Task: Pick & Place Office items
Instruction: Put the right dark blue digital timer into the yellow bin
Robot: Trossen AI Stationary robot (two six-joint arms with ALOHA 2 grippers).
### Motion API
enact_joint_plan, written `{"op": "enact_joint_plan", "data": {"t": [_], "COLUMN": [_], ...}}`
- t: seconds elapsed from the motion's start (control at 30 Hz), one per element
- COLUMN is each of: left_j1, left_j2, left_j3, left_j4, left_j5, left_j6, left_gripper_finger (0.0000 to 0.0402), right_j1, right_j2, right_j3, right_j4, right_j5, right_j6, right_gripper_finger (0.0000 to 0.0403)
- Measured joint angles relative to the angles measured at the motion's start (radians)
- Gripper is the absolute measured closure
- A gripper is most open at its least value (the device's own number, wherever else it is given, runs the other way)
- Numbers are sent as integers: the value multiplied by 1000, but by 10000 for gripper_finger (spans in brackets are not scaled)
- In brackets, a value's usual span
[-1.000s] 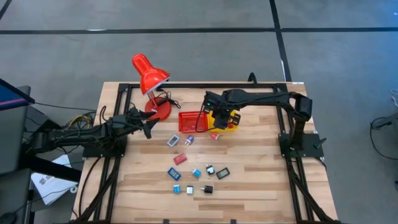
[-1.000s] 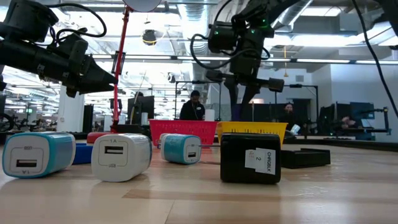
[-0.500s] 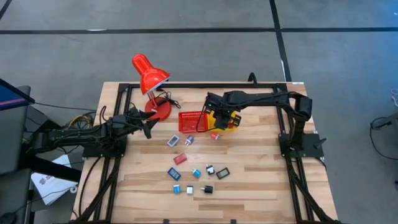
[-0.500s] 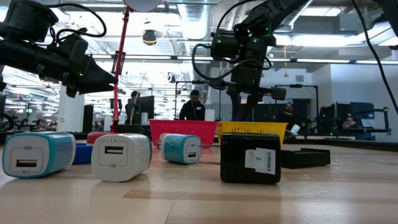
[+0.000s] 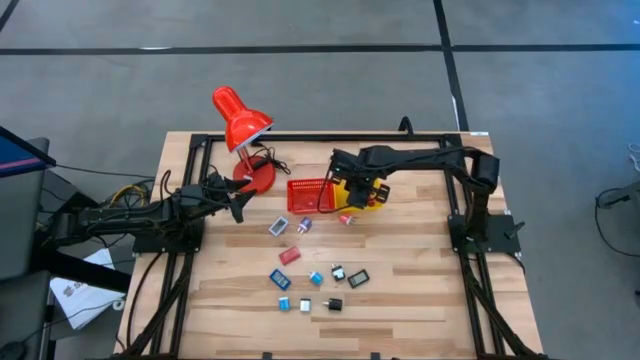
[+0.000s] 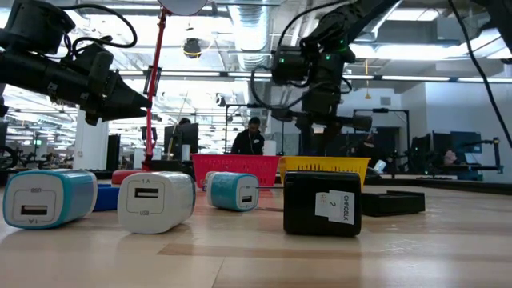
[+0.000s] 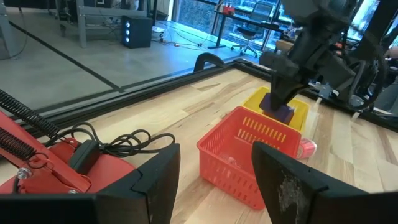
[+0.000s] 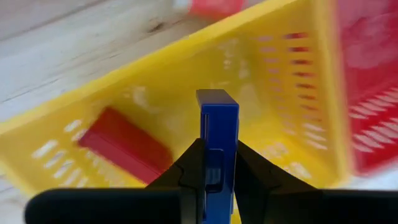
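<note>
My right gripper hangs over the yellow basket, shut on a flat blue office item just above the basket's rim. A red item lies on the basket's floor. In the high view this gripper stands above the yellow basket, next to the red basket. Several small office items lie flat on the near half of the table. At the table's left, by the red lamp's base, my left gripper waits open and level. My right gripper pinches the blue item between its two fingers, on its two flat faces at the upper end. The fingers come from above, pointing down. The item hangs on edge below them, clear of the yellow basket.
The red desk lamp stands at the far left, its cord coiled by the base. A pink-red item lies just in front of the yellow basket. Black frame rails run along the table's sides. People show in the room behind.
My right gripper has sunk toward the yellow basket with the blue item still shut between its fingers. The item has stayed on edge.
</note>
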Motion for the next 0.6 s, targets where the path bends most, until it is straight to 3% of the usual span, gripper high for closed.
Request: {"op": "enact_joint_plan", "data": {"t": [0.6], "left_j1": [0], "left_j2": [0], "left_j3": [0], "left_j4": [0], "left_j5": [0], "left_j6": [-18], "left_gripper_finger": [206], "right_j1": [-14], "right_j2": [50], "right_j3": [0], "right_j4": [-25], "right_j5": [-3], "right_j6": [8], "right_gripper_finger": [344]}}
